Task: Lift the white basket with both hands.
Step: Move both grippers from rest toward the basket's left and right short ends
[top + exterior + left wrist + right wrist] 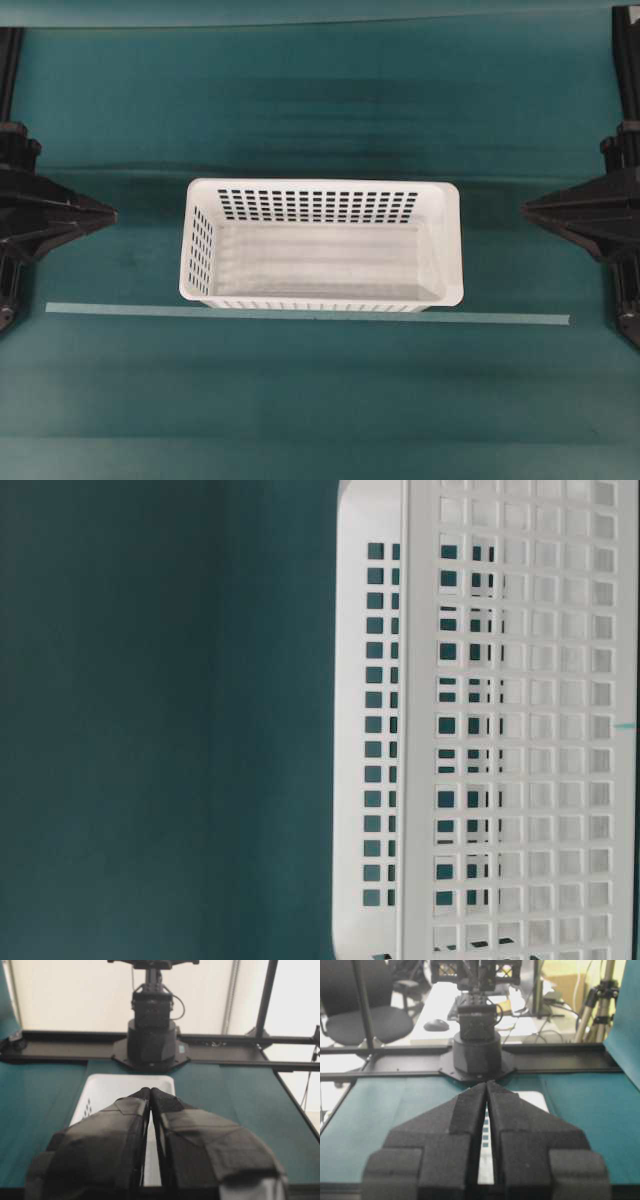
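The white basket stands upright in the middle of the teal table, with nothing inside it. Its slotted side fills the right of the table-level view. My left gripper rests at the far left, its pointed fingers aimed at the basket's left end and well apart from it. At the far right, my right gripper mirrors it, also apart from the basket. Both are shut with tips together and hold nothing. The left wrist view shows the left gripper with the basket beyond it; the right wrist view shows the right gripper with the basket beyond it.
A thin pale tape strip runs across the table along the basket's near side. Each wrist view faces the opposite arm's black base on a black frame rail. An office chair stands beyond the table.
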